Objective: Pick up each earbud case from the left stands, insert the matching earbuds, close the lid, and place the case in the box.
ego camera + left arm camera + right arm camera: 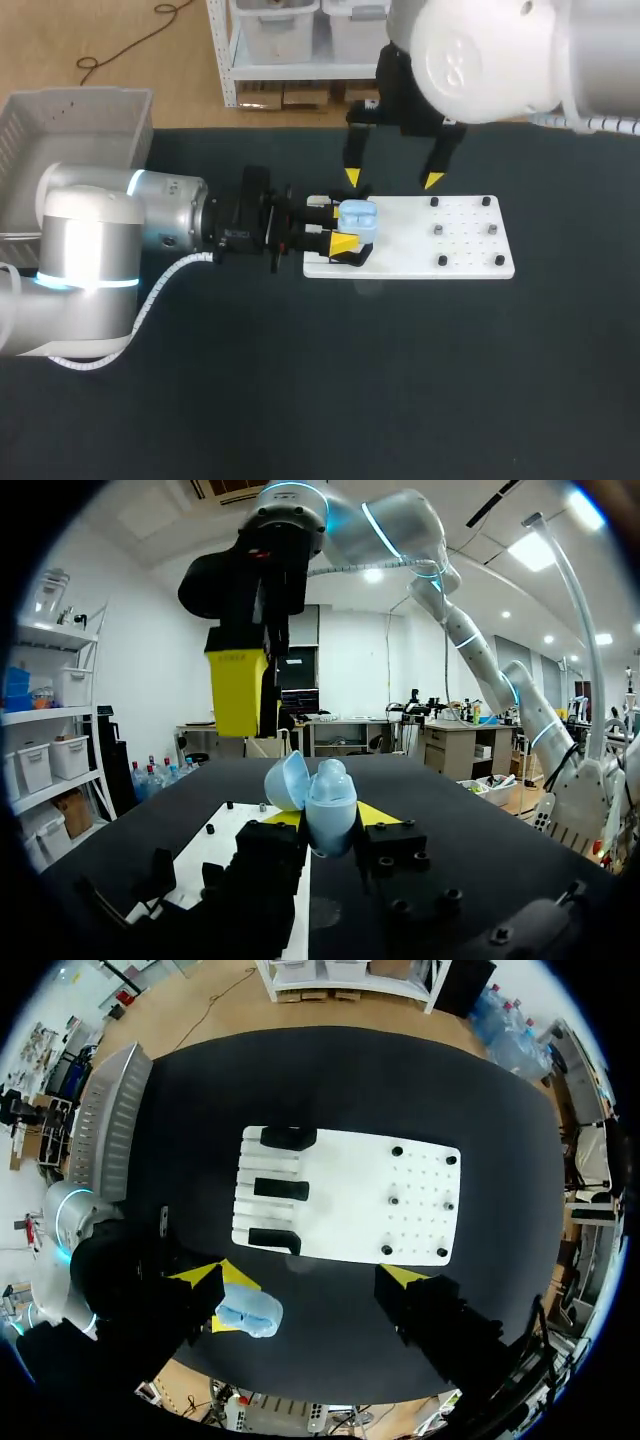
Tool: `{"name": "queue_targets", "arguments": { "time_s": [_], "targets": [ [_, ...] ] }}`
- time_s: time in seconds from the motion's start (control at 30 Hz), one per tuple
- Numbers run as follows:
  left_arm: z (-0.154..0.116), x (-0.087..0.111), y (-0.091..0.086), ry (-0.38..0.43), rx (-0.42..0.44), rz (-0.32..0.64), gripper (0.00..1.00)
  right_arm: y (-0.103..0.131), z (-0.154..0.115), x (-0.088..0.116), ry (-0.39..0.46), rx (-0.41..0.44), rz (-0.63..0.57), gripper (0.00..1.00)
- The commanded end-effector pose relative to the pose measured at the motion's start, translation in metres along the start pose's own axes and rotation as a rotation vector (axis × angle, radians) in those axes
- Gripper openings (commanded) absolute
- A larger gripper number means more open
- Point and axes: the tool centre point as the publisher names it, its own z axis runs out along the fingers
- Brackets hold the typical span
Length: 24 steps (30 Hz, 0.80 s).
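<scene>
A light blue earbud case (357,221) sits between the yellow fingertips of my left gripper (341,224), which is shut on it above the left end of the white board (410,250). In the left wrist view the case (328,805) stands upright in that gripper (330,816), and its lid (287,780) looks swung open. My right gripper (392,180) hangs open just behind the case and holds nothing. Seen from the right wrist, the case (248,1311) lies beside one finger of the open right gripper (305,1278). One right fingertip (238,690) shows above the case.
Three black stands (280,1188) line the board's (350,1210) left end, and several small dark pegs (438,230) dot its right half. A grey box (70,125) stands at the table's far left, also visible from the right wrist (105,1120).
</scene>
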Motion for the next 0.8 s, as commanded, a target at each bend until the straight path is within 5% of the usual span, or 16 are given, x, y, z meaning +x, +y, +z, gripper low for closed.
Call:
{"name": "queue_targets", "arguments": {
  "time_s": [0.03, 0.8],
  "targets": [
    [0.000, 0.000, -0.001, 0.001, -0.001, 0.000, 0.00, 0.000, 0.008, -0.008, 0.026, 0.009, 0.010, 1.00],
    [0.000, 0.000, -0.001, 0.001, -0.001, 0.000, 0.00, -0.010, 0.015, 0.023, 0.134, 0.011, 0.023, 1.00]
  ]
}}
